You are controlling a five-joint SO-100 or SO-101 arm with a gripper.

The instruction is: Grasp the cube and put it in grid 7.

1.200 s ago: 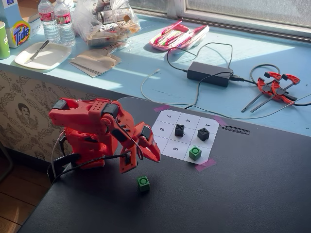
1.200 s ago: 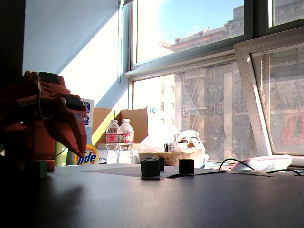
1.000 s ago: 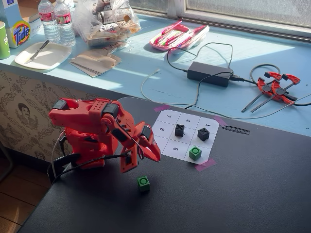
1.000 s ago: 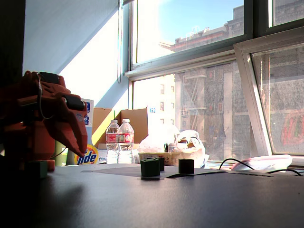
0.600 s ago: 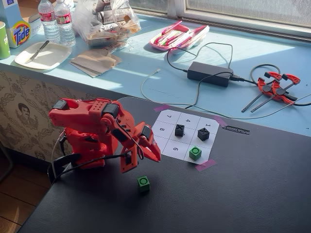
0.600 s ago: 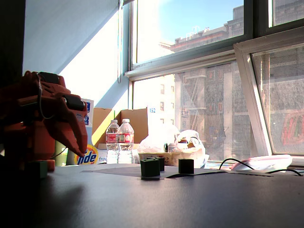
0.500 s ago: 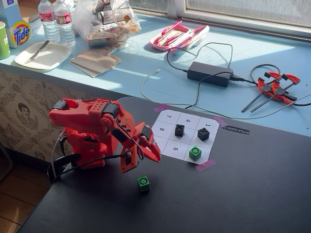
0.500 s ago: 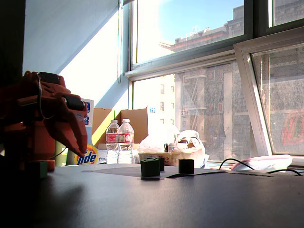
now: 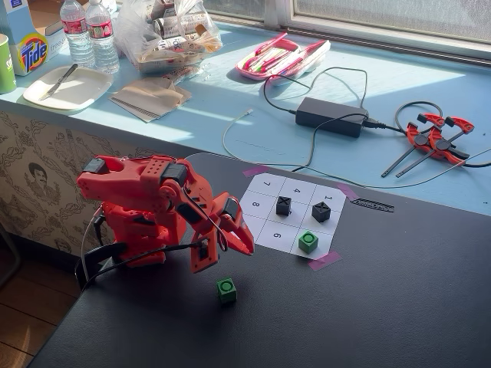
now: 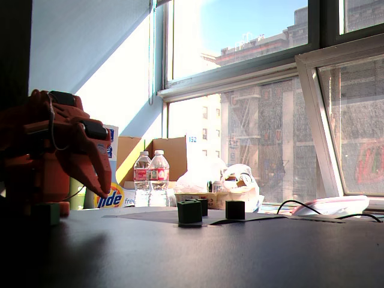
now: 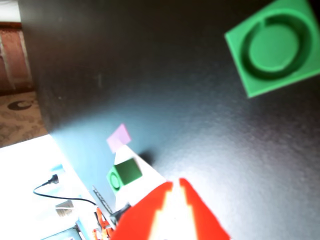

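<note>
Your gripper (image 9: 224,259) hangs above the black tabletop (image 9: 383,307), its red fingers slightly parted with nothing between them. The cube (image 9: 225,290) sits on the table off the paper grid (image 9: 265,230), just below the fingertips toward 6 o'clock in a fixed view. Grid 7 (image 9: 266,184) lies bare at the sheet's 11 o'clock corner. The wrist view shows you the cube (image 11: 272,47) at 1 o'clock with a recessed ring on its face, a detail also visible in the fixed view from above; in another fixed view the cube (image 10: 47,213) is low, dim and near the arm.
</note>
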